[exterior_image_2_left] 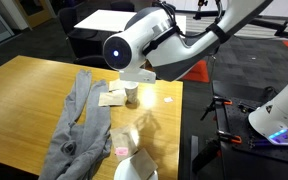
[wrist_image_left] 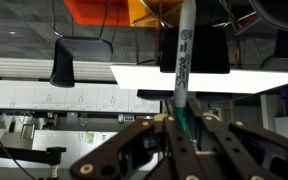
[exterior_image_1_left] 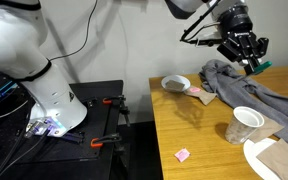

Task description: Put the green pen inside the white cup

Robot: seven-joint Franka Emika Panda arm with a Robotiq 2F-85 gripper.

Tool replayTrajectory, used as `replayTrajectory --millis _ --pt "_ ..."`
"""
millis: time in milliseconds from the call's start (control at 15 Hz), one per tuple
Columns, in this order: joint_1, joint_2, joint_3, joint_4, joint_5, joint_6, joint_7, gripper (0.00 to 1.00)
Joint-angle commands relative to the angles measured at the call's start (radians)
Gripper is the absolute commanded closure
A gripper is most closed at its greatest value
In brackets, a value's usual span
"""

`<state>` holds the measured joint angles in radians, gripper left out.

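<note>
Gripper (wrist_image_left: 184, 128): clamped on the green pen (wrist_image_left: 181, 60) at its green end; the pale printed barrel sticks out past the fingers, centre of the wrist view.
Pen location: held in the air, upper right of an exterior view (exterior_image_1_left: 257, 66), well apart from the white cup (exterior_image_1_left: 244, 125) at lower right.
Risk, slip: the hold is at one end of a smooth round barrel, so it may pivot when reoriented.
Risk, tip-over: the cup is thin, translucent, tapered and probably light; an off-centre tip catching the rim could topple it.
Risk, snag: a rumpled grey cloth (exterior_image_1_left: 269, 90) lies just beside the cup.
Table (exterior_image_1_left: 199, 130): smooth wood.
</note>
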<state>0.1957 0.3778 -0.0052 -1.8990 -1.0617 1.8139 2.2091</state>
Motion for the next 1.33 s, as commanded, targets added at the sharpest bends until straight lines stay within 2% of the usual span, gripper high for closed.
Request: replayTrajectory --millis 0,467,1267 --pt "0.002 0.025 0.017 0.02 -0.096 -0.03 0.014 0.96" --pt "-0.002 0.075 0.043 0.007 -0.261 -0.027 0.004 0.96" --pt "-0.015 0.217 0.046 0.05 -0.391 -0.068 0.028 0.96"
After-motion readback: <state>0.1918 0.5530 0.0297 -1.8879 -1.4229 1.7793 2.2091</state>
